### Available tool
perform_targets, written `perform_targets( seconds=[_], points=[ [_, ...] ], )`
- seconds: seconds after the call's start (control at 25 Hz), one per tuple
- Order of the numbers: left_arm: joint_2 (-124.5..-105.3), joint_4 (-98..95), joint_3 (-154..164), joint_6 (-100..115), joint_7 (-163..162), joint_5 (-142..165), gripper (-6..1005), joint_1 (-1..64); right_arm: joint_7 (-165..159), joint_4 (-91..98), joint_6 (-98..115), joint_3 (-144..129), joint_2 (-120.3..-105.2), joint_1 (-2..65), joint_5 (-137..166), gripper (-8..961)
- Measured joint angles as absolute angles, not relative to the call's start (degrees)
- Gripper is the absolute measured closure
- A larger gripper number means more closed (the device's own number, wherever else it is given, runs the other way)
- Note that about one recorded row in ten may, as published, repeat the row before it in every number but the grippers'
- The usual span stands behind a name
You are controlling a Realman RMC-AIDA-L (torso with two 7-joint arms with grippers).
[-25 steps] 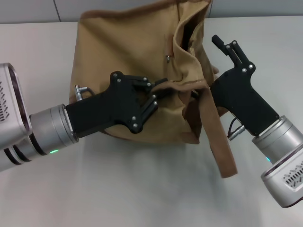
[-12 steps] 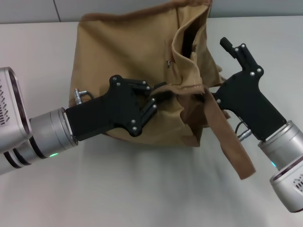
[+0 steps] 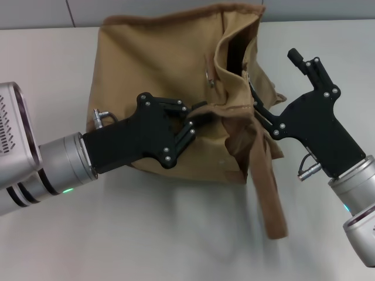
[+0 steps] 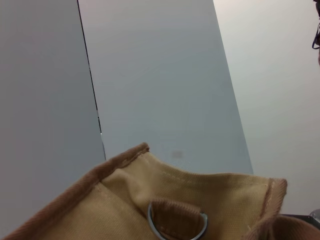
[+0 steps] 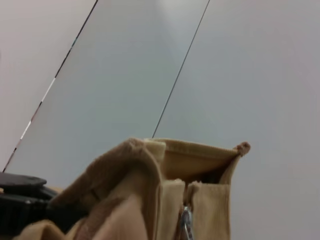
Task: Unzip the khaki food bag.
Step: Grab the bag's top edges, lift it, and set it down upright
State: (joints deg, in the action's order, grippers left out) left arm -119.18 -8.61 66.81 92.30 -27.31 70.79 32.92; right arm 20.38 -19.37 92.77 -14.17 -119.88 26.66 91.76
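The khaki food bag lies on the table in the head view, its top zipper partly gaping at the upper right. The silver zipper pull hangs at the opening. My left gripper is shut on a fold of the bag's fabric near its front edge. My right gripper is open at the bag's right side, one finger against the canvas. A strap handle hangs loose toward the front. The left wrist view shows the bag's rim and a metal ring. The right wrist view shows the zipper pull.
The bag rests on a pale table. A grey panelled wall stands behind it.
My right gripper has moved right and toward the front, away from the bag, so its lower finger now shows. The loose strap has swung. My left gripper has kept its hold.
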Motion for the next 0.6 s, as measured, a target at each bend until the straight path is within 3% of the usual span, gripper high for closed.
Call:
perform_targets(
  seconds=[0.6],
  points=[
    [-119.18,-8.26,66.79,92.23,-27.24,70.66,902,32.54,20.38,-20.06,93.12,-14.29,-119.88,27.09,92.0,144]
  ],
)
